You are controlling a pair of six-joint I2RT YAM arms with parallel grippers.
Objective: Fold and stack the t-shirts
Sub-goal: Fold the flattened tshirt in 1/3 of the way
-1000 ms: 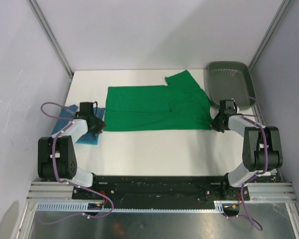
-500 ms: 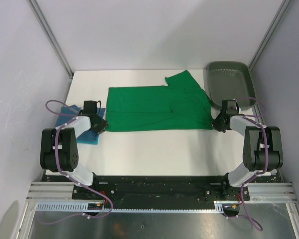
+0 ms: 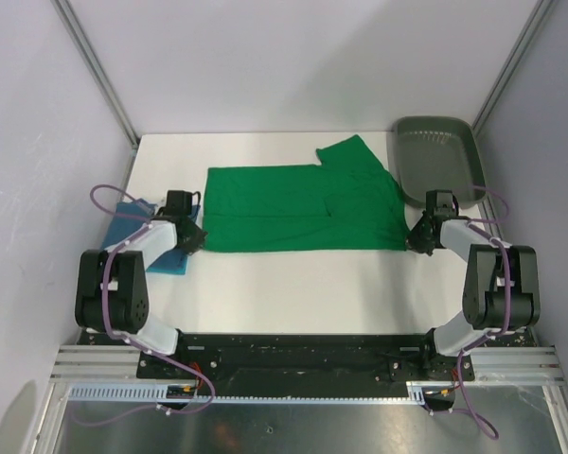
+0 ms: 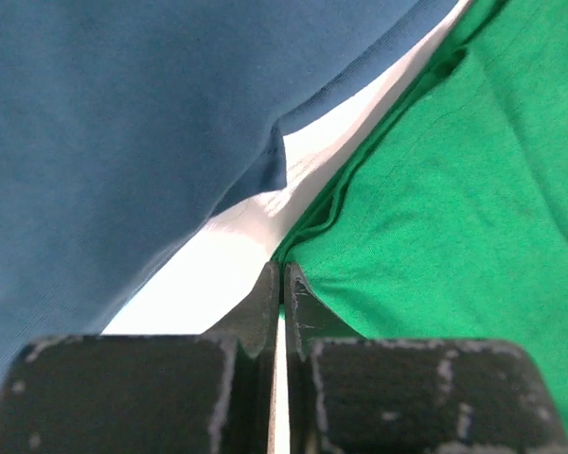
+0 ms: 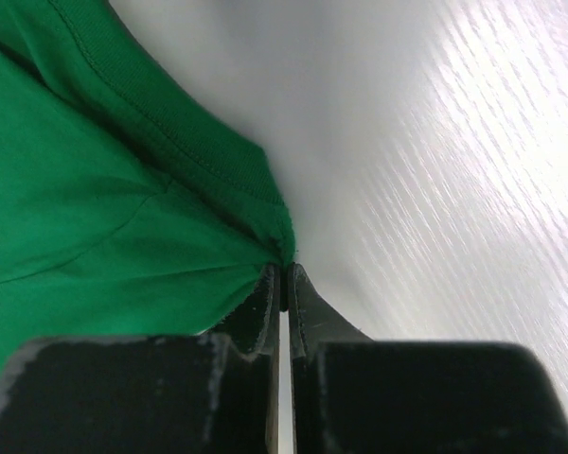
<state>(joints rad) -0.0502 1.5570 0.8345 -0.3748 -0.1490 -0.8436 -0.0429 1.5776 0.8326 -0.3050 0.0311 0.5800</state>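
Observation:
The emerald green t-shirt [image 3: 303, 208] lies flat on the white table, folded lengthwise, with one sleeve pointing to the far side. My left gripper [image 3: 197, 241] is shut on its near left corner, as the left wrist view shows [image 4: 281, 284], with green cloth [image 4: 454, 218] to the right of the jaws. My right gripper [image 3: 415, 241] is shut on the near right corner [image 5: 284, 284], pinching the green hem [image 5: 95, 208]. The teal blue t-shirt [image 3: 128, 216] lies folded at the left edge, partly under my left arm, and fills the left wrist view's upper left [image 4: 123, 123].
A dark grey-green plastic tray [image 3: 437, 156] stands at the far right corner, just behind my right gripper. White walls and metal posts enclose the table on three sides. The arms' bases stand at the near edge.
Both grippers have shifted slightly to the right, and the green t-shirt has slid a little to the right with them. The blue t-shirt has not moved.

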